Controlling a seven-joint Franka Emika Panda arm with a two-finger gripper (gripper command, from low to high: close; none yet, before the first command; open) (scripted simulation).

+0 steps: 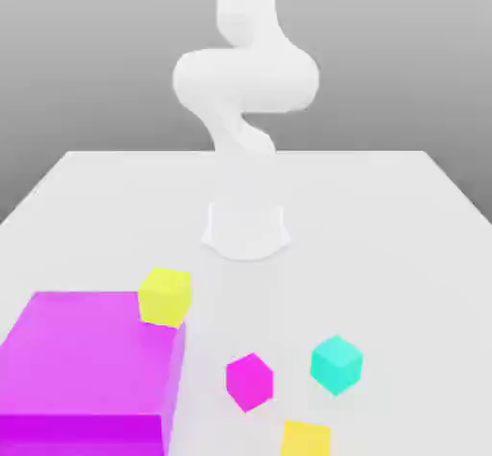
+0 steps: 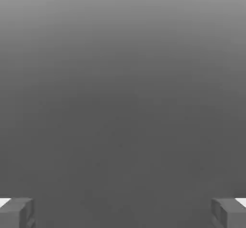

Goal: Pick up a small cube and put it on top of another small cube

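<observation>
Cubes lie apart from one another in the exterior view, none stacked on another, so I judge the job to be at its very start. On my feed from the hand, the gripper [image 2: 123,213] has its fingers spread wide with nothing between them. The arm [image 1: 246,80] rises from its base at the far side of the table [image 1: 115,195]. Toward the exterior view's left, a yellow cube [image 1: 165,298] is at the far right corner of the big magenta block [image 1: 91,353]; whether it rests on that block or beside it, I can't tell. Right of the block sits a magenta cube [image 1: 250,382], and further right a cyan cube [image 1: 336,365]. Nearest me is an orange-yellow cube [image 1: 306,439], cut off by the picture's edge. The task doesn't say which two I want. Everything is left: reach, grasp, lift, carry, set down squarely and release.
</observation>
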